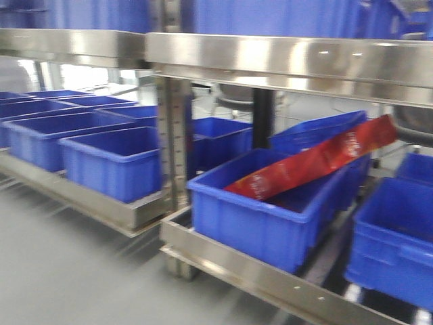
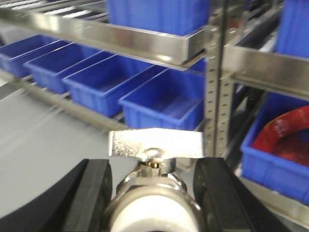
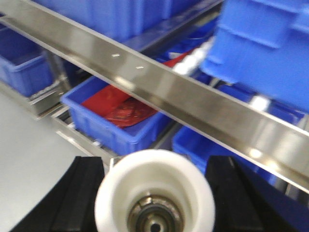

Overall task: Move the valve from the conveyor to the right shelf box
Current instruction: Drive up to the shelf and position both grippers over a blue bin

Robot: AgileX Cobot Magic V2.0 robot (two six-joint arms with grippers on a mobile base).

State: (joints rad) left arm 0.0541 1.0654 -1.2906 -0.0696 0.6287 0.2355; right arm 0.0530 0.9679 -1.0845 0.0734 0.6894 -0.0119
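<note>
The shelving (image 1: 284,61) is bright, brushed stainless steel: flat rails, angle-section ledges and a perforated upright post (image 1: 172,135). On it stand rectangular blue plastic bins with rolled rims and smooth walls. The left row of bins (image 1: 115,162) shows bare insides. The middle bin (image 1: 257,223) on the right-hand bay holds a long, glossy red packet (image 1: 318,162), which lies tilted with its far end propped over the bin's back rim. Another blue bin (image 1: 396,237) sits just beside it to the right; its contents are out of view. In front of the shelving lies a flat pale grey surface (image 1: 67,271), too blurred to show any texture.

The left gripper (image 2: 154,164) has its black fingers (image 2: 94,193) closed on a valve (image 2: 154,143): a flat, sparkling silver handle on a nut, over a rounded chrome body with a white ring at the near end. It is held clear of the grey surface, facing the shelf.

The right gripper (image 3: 155,162) has its black fingers (image 3: 84,193) clamped on a second valve (image 3: 154,193), seen end-on as a thick white collar round a metal bore.
</note>
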